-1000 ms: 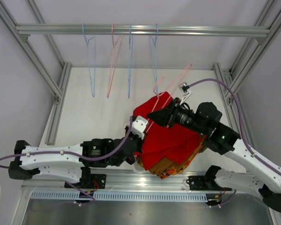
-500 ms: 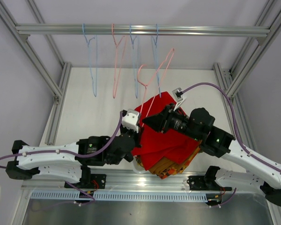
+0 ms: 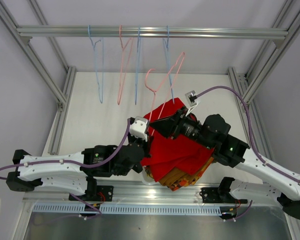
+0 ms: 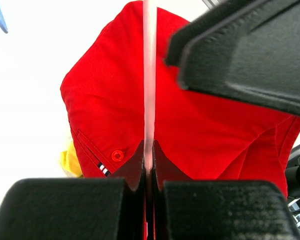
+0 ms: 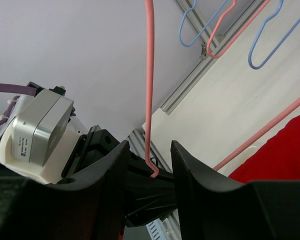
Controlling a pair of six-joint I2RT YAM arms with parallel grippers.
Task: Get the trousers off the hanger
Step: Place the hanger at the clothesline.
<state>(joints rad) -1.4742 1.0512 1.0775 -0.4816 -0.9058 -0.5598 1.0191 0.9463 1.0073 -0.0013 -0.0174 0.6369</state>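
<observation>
L fingers [image 4: 132, 172] pinch pink hanger [image 5: 148, 75] wire; R fingers [image 5: 110, 170] spread both sides of it. Red trousers [image 3: 177, 147] on top of pile [image 3: 177, 181], near edge of surface [image 3: 100, 125]. I hold hanger still, watch cloth.

A pink hanger [image 3: 171, 74] is held tilted above the red trousers [image 3: 177, 150], apparently pinched at its lower end by the left gripper [image 3: 149, 134]. The right gripper [image 3: 157, 123] is seen just beside it. An orange-red patterned pair [image 3: 185, 176] is partly covered beneath. 4 other hangers [image 3: 137, 65] are hung on the rail [image 3: 215, 33].
</observation>
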